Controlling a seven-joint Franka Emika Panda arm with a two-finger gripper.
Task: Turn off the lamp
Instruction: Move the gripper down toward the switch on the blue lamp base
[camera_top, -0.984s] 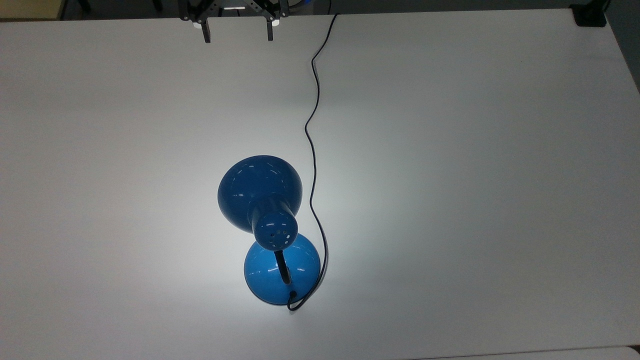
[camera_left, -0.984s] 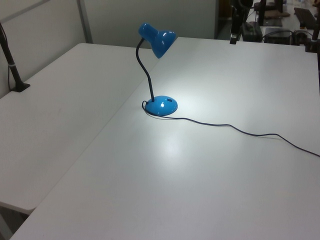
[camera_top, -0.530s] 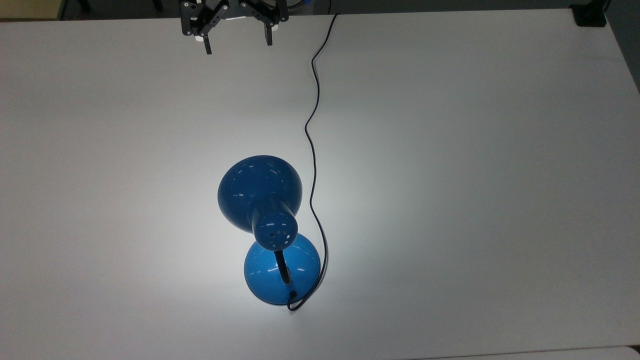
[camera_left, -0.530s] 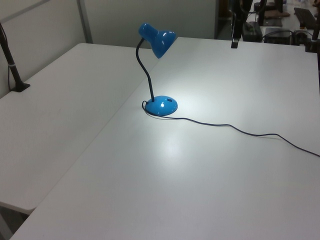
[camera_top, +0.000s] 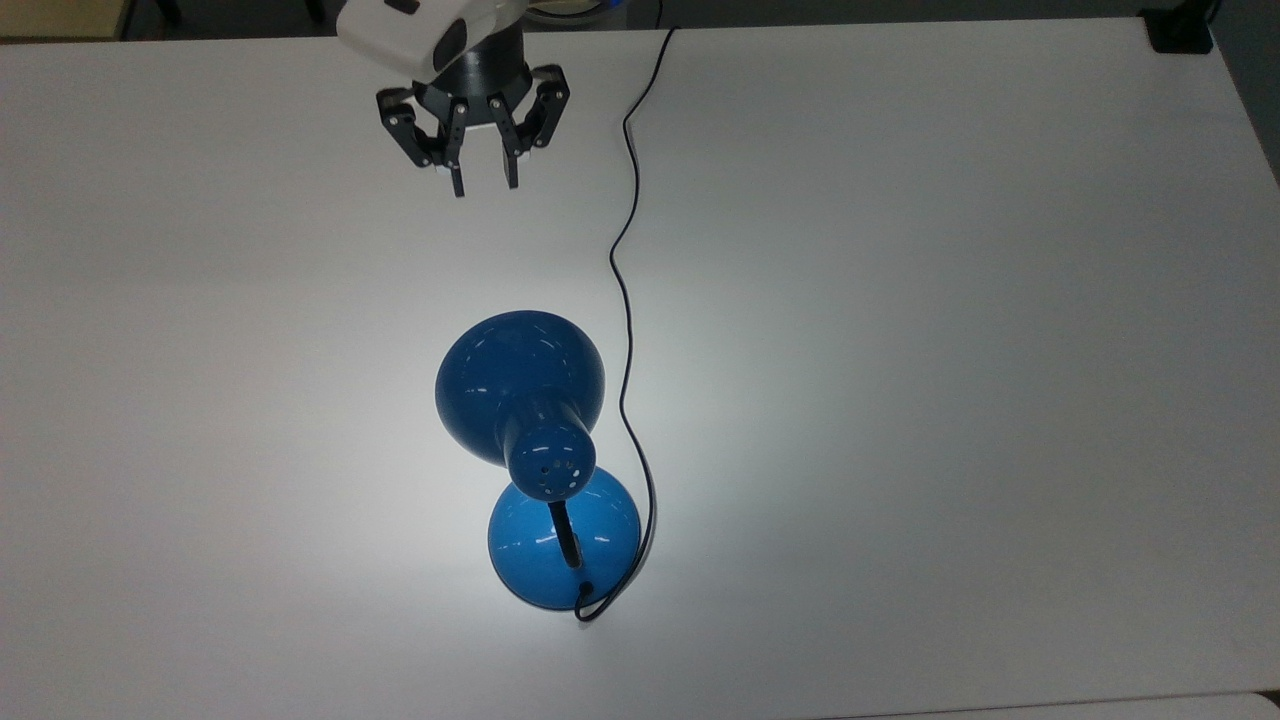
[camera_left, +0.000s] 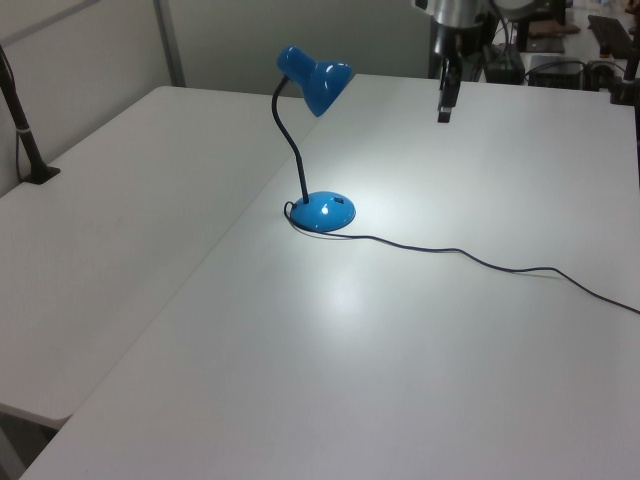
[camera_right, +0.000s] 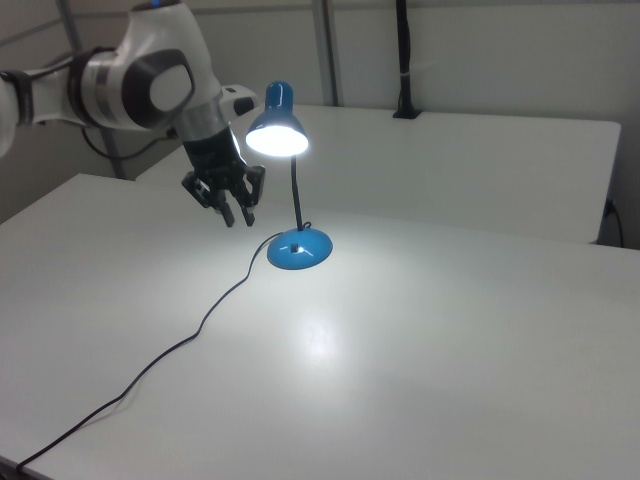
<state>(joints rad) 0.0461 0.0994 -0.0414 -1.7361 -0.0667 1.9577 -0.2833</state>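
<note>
Near the far edge of the tabletop (camera_top: 900, 300) in the top view, the gripper (camera_top: 484, 183) has advanced inward, its jaws narrowed to a small gap, holding nothing. The lamp (camera_top: 545, 470), still lit, stands mid-tabletop, well apart; the approach has begun.

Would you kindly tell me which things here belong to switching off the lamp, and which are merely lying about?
For the job:
- glossy blue desk lamp, lit
- its thin black cord
- black two-finger gripper, open, apart from the lamp

Lying about:
- white table
- black post at the table's far edge
</note>
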